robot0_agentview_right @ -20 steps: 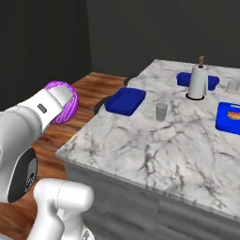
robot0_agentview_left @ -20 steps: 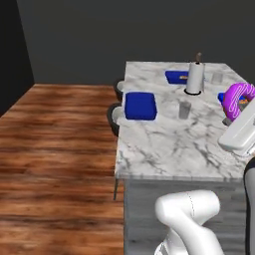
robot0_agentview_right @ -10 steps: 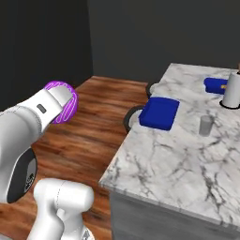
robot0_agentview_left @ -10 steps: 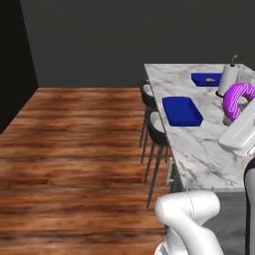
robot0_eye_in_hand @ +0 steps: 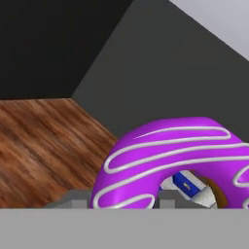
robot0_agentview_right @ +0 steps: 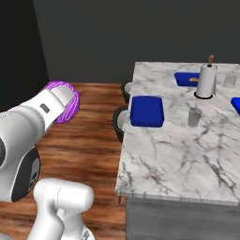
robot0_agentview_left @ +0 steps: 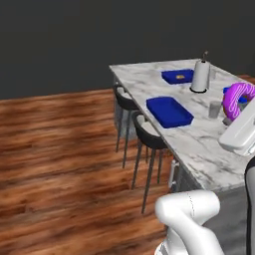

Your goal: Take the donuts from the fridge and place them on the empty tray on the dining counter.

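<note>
One white, grey-veined marble tabletop (robot0_agentview_left: 199, 144) spreads beyond the fingers, with dark stools (robot0_agentview_left: 147, 137) tucked along its edge. Out past the fingers, well apart from them, the empty blue tray (robot0_agentview_left: 169, 111) lies flat on it, near a paper-towel roll (robot0_agentview_left: 200, 76) and a glass (robot0_agentview_left: 214, 109). Held aloft, the fingers pinch the purple frosted donut (robot0_eye_in_hand: 172, 163) upright.

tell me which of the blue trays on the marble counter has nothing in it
The blue tray at the counter's edge by the stools, nearest the robot, is bare. The far tray beside the white paper towel roll holds a small orange-brown pastry.
</note>
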Motion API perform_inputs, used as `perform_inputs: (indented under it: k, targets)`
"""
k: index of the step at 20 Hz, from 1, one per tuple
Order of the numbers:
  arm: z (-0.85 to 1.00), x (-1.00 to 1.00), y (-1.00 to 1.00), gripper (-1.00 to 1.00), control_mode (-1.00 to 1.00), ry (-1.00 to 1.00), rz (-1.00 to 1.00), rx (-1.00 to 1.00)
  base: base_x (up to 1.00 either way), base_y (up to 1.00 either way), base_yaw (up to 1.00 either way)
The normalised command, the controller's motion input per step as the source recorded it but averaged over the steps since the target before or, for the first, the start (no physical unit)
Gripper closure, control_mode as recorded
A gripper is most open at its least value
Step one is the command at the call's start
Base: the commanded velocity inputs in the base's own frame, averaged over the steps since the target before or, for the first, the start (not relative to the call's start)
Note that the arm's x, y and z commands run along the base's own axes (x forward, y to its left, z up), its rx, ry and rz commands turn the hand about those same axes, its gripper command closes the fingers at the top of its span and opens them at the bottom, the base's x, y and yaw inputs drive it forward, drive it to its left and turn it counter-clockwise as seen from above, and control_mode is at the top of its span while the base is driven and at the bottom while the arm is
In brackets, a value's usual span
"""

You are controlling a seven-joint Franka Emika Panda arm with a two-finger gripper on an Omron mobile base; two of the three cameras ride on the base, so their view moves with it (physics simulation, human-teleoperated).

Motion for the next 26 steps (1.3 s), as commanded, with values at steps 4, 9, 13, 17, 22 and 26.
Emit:
perform_inputs:
  k: [4,9,13,17,22,26]
  targets:
    - [0.00,0.00,0.00,1.00,1.00,0.00,0.00,0.00,0.98,1.00,-0.56]
    - [0.00,0.00,0.00,1.00,1.00,0.00,0.00,0.00,1.00,1.00,-0.62]
    - [0.00,0.00,0.00,1.00,1.00,0.00,0.00,0.00,0.96,1.00,-0.67]
    - [0.00,0.00,0.00,1.00,1.00,0.00,0.00,0.00,0.92,1.00,-0.64]
    - [0.00,0.00,0.00,1.00,1.00,0.00,0.00,0.00,0.84,1.00,-0.60]
    - [0.00,0.00,0.00,1.00,1.00,0.00,0.00,0.00,0.80,1.00,-0.59]
